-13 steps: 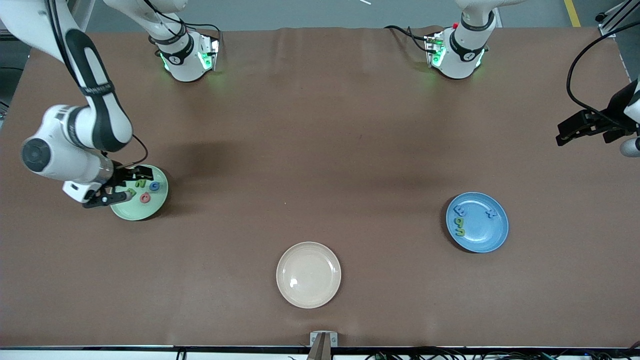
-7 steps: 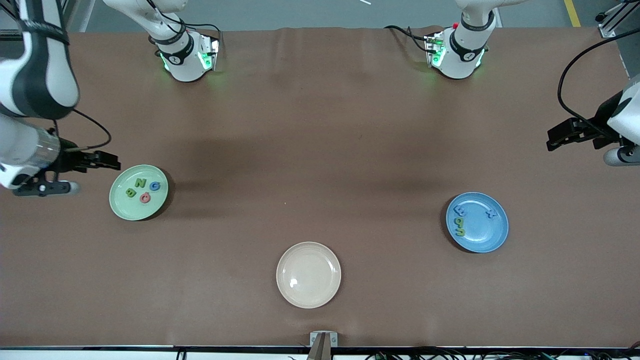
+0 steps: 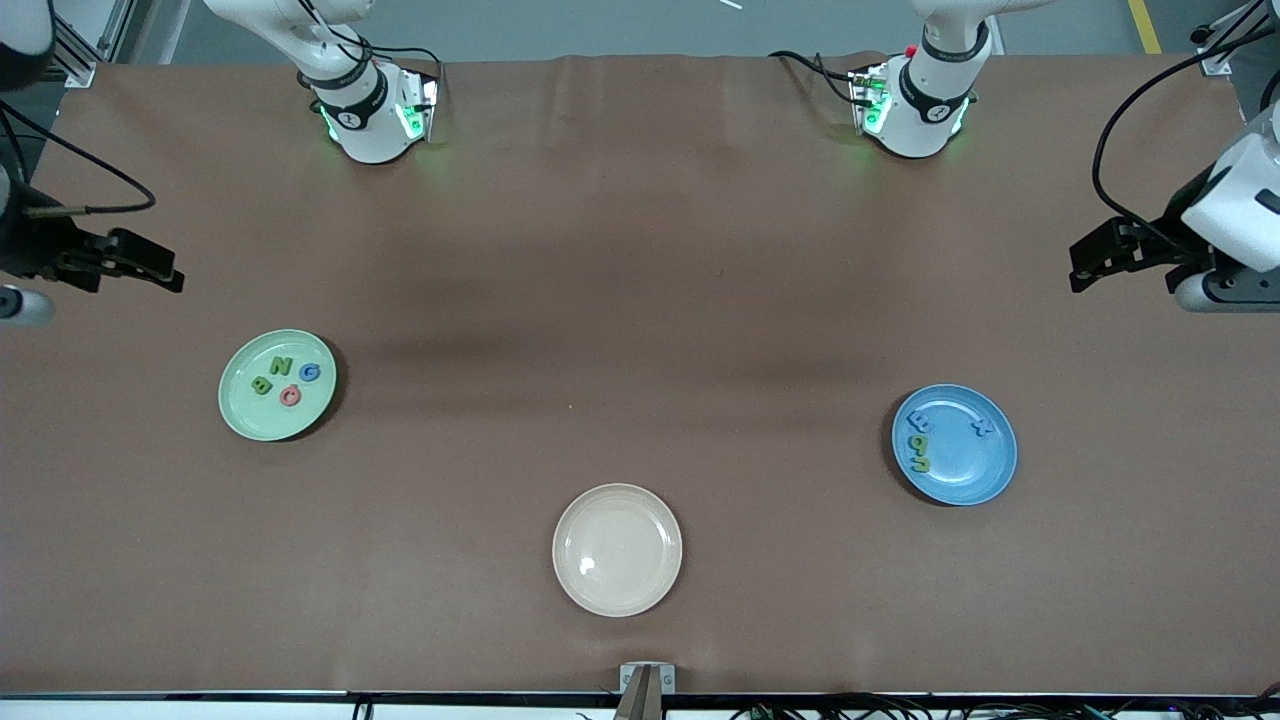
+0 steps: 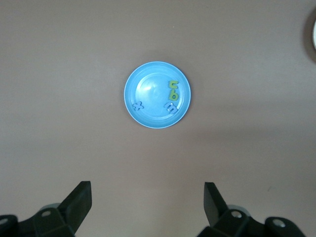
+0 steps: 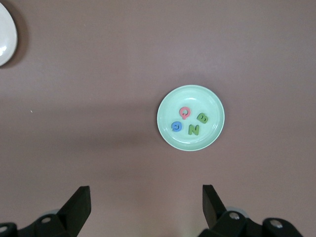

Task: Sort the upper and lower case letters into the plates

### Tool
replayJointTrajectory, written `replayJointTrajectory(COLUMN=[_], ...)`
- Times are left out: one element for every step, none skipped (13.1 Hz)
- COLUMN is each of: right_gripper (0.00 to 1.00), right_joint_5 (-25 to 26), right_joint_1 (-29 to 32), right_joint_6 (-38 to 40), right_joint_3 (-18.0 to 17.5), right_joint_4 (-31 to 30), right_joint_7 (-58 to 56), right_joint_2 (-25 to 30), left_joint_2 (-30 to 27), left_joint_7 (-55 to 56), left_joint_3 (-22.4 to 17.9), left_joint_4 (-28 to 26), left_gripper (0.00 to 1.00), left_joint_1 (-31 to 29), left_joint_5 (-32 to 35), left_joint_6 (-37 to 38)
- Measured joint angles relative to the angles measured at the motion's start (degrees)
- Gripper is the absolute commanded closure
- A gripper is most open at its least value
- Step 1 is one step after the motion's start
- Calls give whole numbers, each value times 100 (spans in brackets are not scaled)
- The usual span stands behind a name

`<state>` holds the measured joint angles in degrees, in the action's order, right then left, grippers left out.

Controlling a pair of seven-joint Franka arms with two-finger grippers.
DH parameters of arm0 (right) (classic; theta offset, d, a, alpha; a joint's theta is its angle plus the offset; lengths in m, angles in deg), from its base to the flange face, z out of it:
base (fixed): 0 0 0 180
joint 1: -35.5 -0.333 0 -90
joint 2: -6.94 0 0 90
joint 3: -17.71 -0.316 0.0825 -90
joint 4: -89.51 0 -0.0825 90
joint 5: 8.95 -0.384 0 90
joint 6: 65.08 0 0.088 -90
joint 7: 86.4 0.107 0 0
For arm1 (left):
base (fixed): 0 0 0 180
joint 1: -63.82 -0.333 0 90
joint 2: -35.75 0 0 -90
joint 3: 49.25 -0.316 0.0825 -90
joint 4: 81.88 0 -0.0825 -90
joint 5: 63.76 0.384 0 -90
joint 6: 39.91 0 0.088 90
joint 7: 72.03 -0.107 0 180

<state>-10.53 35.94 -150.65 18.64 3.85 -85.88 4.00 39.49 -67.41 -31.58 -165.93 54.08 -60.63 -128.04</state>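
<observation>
Letters (image 3: 285, 380) sit in round glossy plates (image 3: 240, 410); we see left gripper (image 4: 147, 205) and right gripper (image 5: 145, 205) agape, high above the table.

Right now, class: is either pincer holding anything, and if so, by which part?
Nothing is held. The left pincer and the right pincer both stand open and empty, raised over the table at their own ends.

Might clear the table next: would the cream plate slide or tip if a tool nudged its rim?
The cream plate looks shallow, wide and empty, so it would probably slide, not tip. Its glossy surface suggests hard, slippery material, likely awkward to pinch.
</observation>
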Motion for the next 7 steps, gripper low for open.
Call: replayJointTrajectory(right_gripper=[0, 0, 0, 0, 0, 0, 0], right_joint_5=[0, 0, 0, -2, -4, -4, -4], right_joint_1=[6, 13, 22, 25, 24, 24, 24], right_joint_6=[43, 70, 77, 77, 77, 77, 75], right_joint_3=[18, 45, 58, 62, 59, 56, 55], right_joint_4=[115, 181, 205, 207, 207, 208, 214], right_joint_7=[2, 2, 2, 3, 4, 5, 5], right_joint_2=[0, 0, -1, -6, -16, -25, -29], left_joint_2=[-25, -42, -50, -51, -51, -52, -58], left_joint_7=[26, 41, 43, 43, 43, 43, 43], left_joint_3=[65, 97, 98, 97, 97, 97, 97], left_joint_4=[0, -1, -7, -27, -48, -51, -51], left_gripper=[0, 0, 0, 0, 0, 0, 0], left_joint_1=[1, 1, -4, -17, -24, -28, -28], left_joint_5=[1, 3, 4, 4, 4, 4, 4], left_joint_6=[2, 5, 9, 9, 5, 3, 2])
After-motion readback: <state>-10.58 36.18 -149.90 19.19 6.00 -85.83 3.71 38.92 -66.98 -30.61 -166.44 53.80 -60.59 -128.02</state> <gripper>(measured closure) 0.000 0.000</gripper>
